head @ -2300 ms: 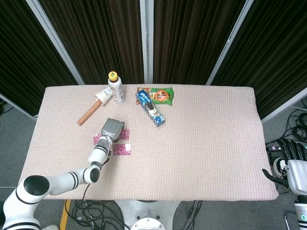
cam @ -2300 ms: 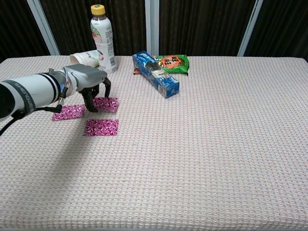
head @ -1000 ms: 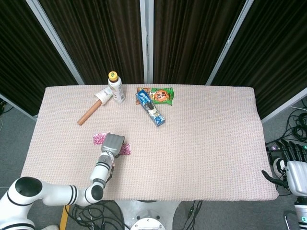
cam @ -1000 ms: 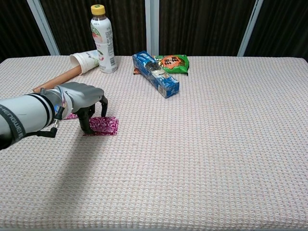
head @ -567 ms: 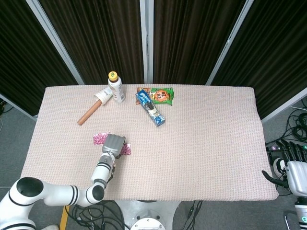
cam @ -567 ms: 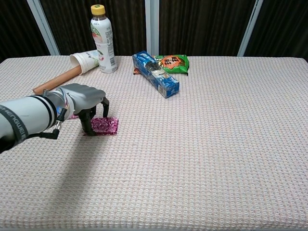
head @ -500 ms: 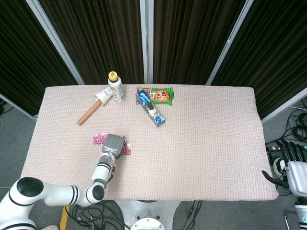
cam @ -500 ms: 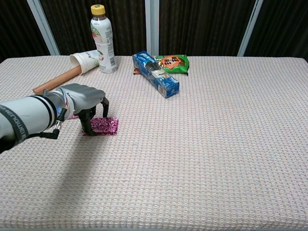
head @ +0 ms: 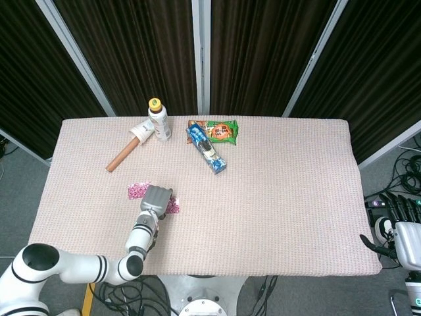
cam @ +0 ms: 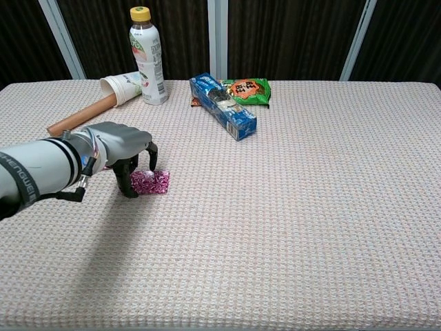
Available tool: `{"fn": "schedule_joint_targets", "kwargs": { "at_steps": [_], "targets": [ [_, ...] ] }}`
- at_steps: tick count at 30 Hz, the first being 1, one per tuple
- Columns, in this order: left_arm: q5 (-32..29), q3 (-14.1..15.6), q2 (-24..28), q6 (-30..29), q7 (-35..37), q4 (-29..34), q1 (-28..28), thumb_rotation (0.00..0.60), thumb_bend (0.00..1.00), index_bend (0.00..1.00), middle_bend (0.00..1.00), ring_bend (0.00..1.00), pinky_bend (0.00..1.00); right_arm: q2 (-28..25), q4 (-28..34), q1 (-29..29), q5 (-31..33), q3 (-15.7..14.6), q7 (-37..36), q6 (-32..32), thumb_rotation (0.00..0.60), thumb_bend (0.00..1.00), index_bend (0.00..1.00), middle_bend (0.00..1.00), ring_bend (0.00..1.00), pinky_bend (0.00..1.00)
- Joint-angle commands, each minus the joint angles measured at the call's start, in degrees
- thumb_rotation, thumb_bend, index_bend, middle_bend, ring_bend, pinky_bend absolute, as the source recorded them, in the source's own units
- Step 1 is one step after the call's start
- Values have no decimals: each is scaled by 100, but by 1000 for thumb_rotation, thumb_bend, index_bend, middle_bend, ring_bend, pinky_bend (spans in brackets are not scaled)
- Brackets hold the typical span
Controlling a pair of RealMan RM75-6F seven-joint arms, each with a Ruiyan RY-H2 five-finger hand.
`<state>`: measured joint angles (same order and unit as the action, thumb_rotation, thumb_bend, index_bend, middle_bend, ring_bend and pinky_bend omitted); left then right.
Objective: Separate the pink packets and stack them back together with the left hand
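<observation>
My left hand (cam: 122, 152) is low over the table's left front part, palm down. Its fingers curl around a pink packet (cam: 151, 182), with the thumb at the packet's left edge and the other fingers behind it. In the head view the same hand (head: 156, 199) covers most of that packet (head: 174, 207). A second pink packet (head: 136, 190) lies flat just left of the hand; in the chest view the hand hides it. My right hand (head: 402, 227) hangs off the table's right front corner, fingers apart and holding nothing.
At the back left stand a bottle (cam: 148, 55) with a yellow cap, a tipped paper cup (cam: 122, 85) and a brown tube (cam: 79, 116). A blue packet (cam: 224, 107) and a green snack bag (cam: 248, 89) lie at the back centre.
The left hand came from the far pink packet toward the near one, and only one packet now shows by its fingers. In the last half second that packet looks shorter and slightly lower.
</observation>
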<state>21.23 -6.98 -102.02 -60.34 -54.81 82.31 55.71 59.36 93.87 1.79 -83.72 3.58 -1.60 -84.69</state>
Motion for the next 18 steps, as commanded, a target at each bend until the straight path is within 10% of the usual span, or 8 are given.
{"fn": "schedule_joint_targets", "kwargs": {
  "at_steps": [1, 18],
  "targets": [
    [61, 1, 62, -35, 2, 90, -6, 600, 258, 356, 895, 871, 906, 2, -6, -7, -5, 1, -24, -12, 441, 89, 94, 57, 0, 0],
    [245, -99, 315, 276, 588, -1070, -410, 600, 258, 343, 896, 871, 905, 31, -44, 34, -23, 1, -58, 53, 443, 87, 94, 58, 0, 0]
  ]
}}
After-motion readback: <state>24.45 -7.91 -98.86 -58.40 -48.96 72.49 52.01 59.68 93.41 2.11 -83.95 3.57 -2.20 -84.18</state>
